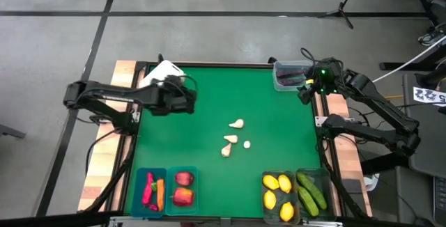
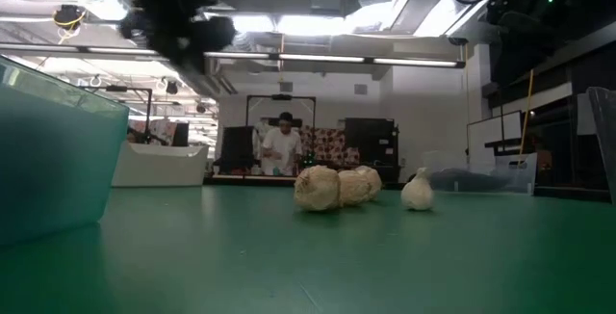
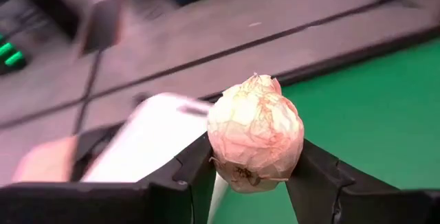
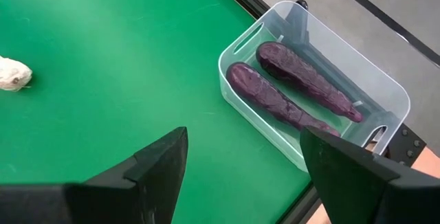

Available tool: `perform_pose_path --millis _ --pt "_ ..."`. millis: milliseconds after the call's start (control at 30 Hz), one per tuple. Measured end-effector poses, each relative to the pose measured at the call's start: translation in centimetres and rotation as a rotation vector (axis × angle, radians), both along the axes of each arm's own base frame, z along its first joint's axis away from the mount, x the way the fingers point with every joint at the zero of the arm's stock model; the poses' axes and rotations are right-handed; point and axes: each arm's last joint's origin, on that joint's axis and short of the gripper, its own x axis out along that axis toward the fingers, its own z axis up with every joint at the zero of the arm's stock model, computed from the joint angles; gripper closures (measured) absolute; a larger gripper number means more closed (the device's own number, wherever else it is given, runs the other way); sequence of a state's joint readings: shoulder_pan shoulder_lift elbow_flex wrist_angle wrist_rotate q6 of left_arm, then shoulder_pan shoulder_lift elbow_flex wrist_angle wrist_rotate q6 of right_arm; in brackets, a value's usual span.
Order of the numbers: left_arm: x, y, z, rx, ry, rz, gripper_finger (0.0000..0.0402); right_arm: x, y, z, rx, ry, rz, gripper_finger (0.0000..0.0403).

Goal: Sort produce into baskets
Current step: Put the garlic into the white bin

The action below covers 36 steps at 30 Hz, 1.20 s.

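While the left gripper [image 3: 254, 176] squeezes one papery white garlic [image 3: 255, 131] above the white box [image 1: 162, 72], four garlics [image 1: 235, 141] lie mid-table. The right gripper [image 4: 244, 162] hangs with fingers wide apart near a clear tub [image 4: 385, 86] with two bumpy purple eggplants [image 4: 271, 100].

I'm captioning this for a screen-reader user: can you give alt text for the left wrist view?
The left claw grips a white garlic bulb between its two dark fingers. Behind it lie the white box and the edge of the green table, with grey floor beyond.
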<state>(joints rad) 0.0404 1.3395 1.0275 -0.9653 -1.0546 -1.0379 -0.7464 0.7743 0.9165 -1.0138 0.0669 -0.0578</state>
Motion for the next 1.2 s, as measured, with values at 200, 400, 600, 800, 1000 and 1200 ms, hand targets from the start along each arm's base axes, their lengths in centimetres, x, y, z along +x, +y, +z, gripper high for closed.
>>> perform_pose_path --millis 200,400,600,800,1000,1200 --pt "-3.3 0.6 -0.8 -0.02 -0.032 0.235 0.0256 0.0 0.0 0.0 0.0 0.0 -0.001 0.0121" --pt "-4.3 0.9 -4.4 -0.019 -0.059 0.29 0.0256 0.0 0.0 0.0 0.001 0.0 -0.001 0.0121" --pt "-5.2 1.2 -7.7 -0.073 -0.045 0.305 0.0256 0.0 0.0 0.0 0.001 0.0 -0.001 0.0121" --pt "-5.8 1.8 -9.5 -0.168 -0.004 0.309 0.0256 0.0 0.0 0.0 0.0 -0.001 -0.001 0.0121" --pt "-6.2 2.9 -9.7 -0.222 0.069 0.319 0.0256 0.0 0.0 0.0 0.0 -0.001 -0.001 0.0121" --pt "-6.4 3.4 -9.7 -0.225 0.058 0.351 0.0242 0.0 0.0 0.0 0.002 0.001 -0.001 0.0121"
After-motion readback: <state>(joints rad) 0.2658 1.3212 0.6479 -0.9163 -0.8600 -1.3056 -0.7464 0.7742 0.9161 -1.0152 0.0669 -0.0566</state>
